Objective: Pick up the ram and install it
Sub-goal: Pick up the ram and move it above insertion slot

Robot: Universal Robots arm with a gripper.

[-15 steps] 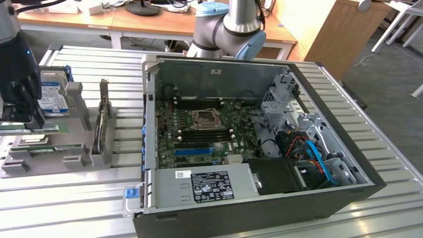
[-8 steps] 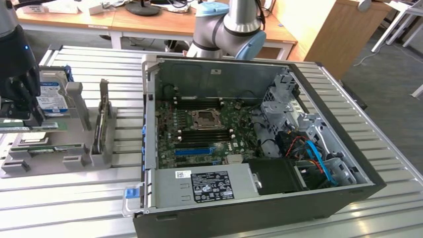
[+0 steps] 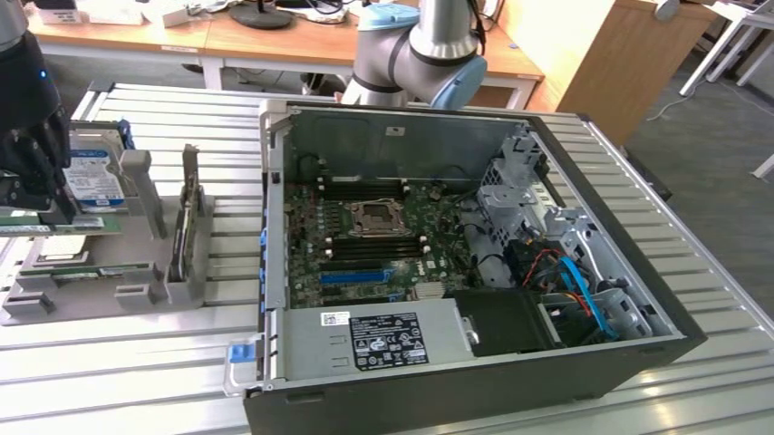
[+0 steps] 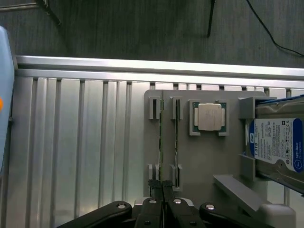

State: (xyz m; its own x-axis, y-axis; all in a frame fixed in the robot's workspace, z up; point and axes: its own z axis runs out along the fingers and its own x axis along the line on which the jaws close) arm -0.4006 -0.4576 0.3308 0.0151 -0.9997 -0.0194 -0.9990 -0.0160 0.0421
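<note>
Two fingers (image 4: 156,190) of my gripper (image 4: 161,185) clench the ram (image 4: 161,137), which is lifted above the gray holder (image 4: 204,161) and a second stick (image 4: 176,137), at the exterior view's left of the open computer case (image 3: 484,399).

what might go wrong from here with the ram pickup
1. The pincer is shut on the ram near its middle, but the ram may still tilt in the grip.
2. A second stick stands in the holder below, and the pincer could snag it.
3. The slots sit deep inside the case, so a tilted ram may well miss them.
</note>
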